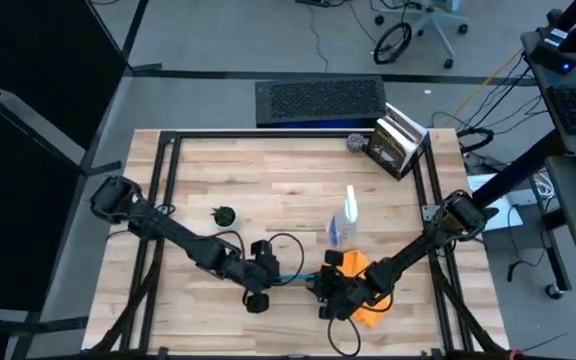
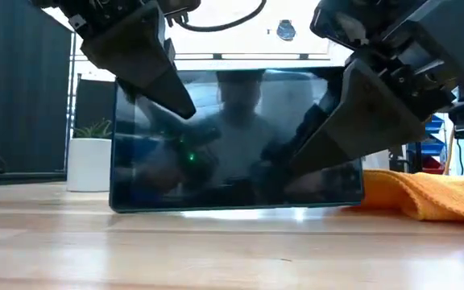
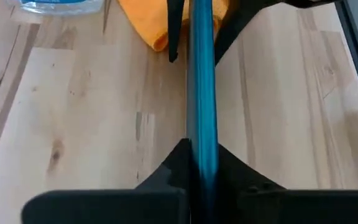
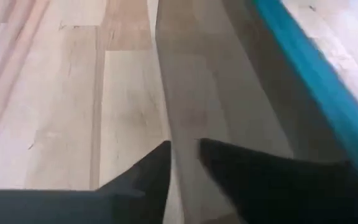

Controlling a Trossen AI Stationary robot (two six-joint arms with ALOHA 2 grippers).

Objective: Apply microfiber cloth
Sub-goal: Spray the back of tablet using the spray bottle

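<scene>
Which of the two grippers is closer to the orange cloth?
The right gripper: the microfiber cloth lies beside and partly under its arm, while the left gripper holds the tablet's far end.

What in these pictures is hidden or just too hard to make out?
- Tablet: in the high view both grippers cover it; only its teal edge shows in the left wrist view.
- Microfiber cloth: cut off by the low view's edge; partly under the right arm in the high view.
- Spray bottle: label too small to read from above.
- Small dark object on the table: too small to identify.
</scene>
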